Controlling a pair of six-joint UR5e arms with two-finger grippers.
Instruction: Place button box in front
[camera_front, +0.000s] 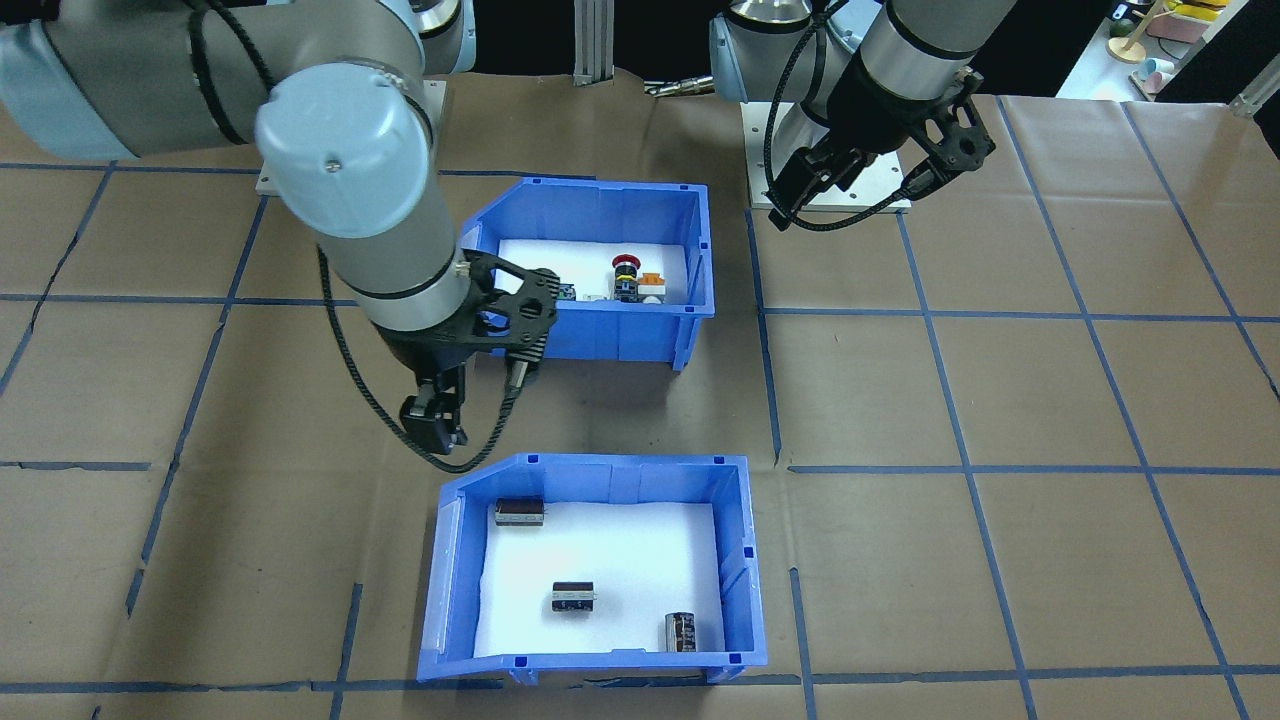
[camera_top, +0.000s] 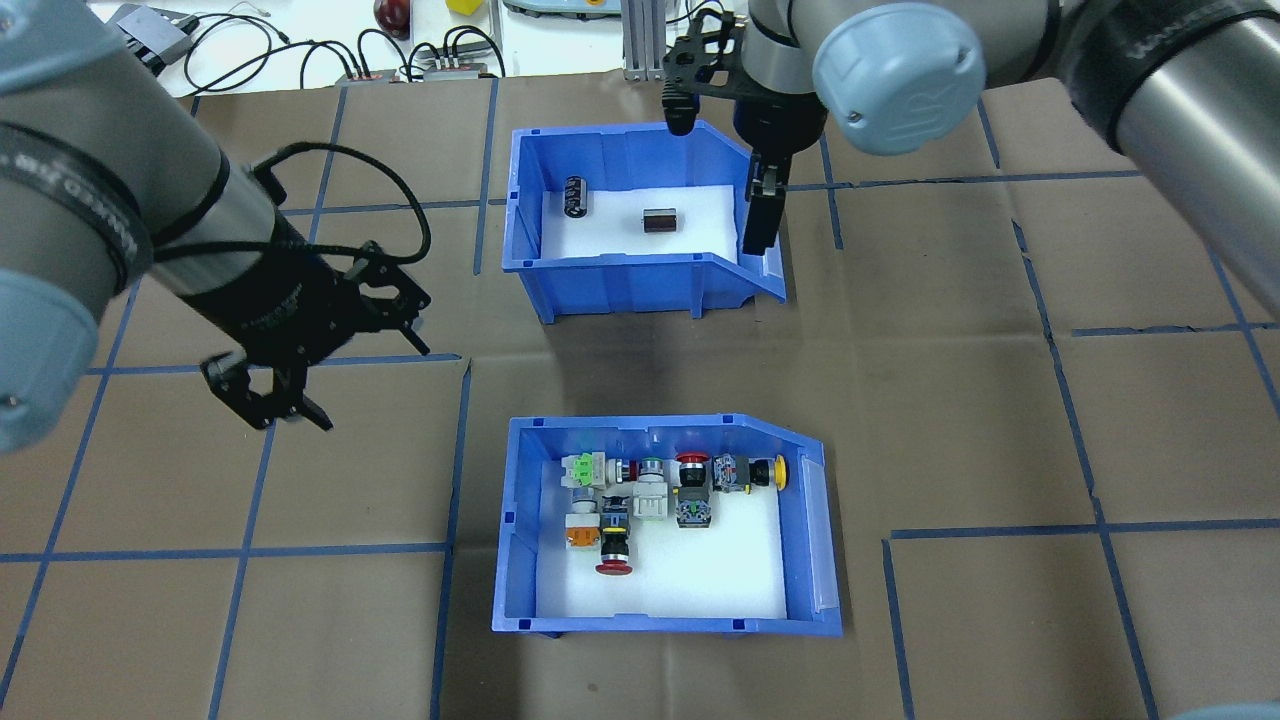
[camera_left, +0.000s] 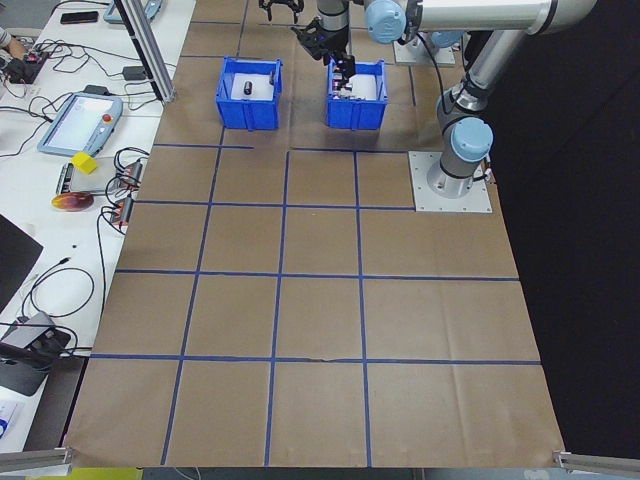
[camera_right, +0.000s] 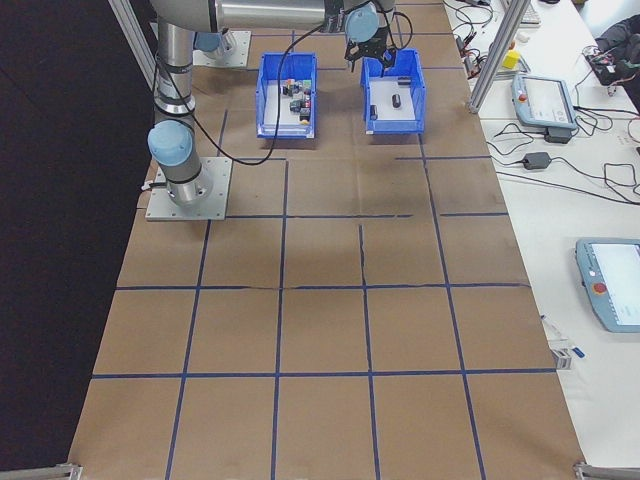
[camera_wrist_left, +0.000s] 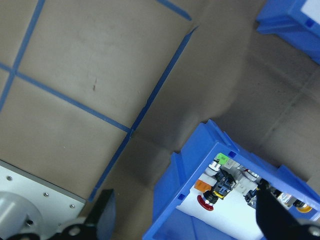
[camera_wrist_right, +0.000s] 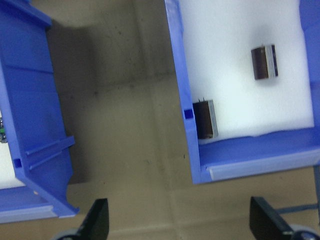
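The right gripper (camera_top: 757, 215) hangs with its fingers spread and nothing between them, high above the table at the sloped corner of the far bin (camera_top: 640, 222); its wrist view shows both pads (camera_wrist_right: 95, 224) wide apart over the bare strip of paper between the two bins. The left gripper (camera_top: 268, 402) is likewise released and empty, held above the table (camera_top: 300, 620) to the left of the button box (camera_top: 660, 530) and clear of it; its wrist camera looks down on that box's corner with the fingers parted at the lower edge. The button box sits on the table on the robot's side, nearer the bases than the far bin, with a gap of brown paper between them. Its white floor carries a cluster of push-buttons (camera_top: 660, 485) toward the far wall, among them a red mushroom head (camera_top: 614, 567), a yellow one (camera_top: 779, 472) and an orange one (camera_top: 579, 537). The far bin holds dark cylinders (camera_front: 573, 597) lying apart on its white floor. Blue tape lines (camera_top: 455, 460) cross the brown paper covering the table.
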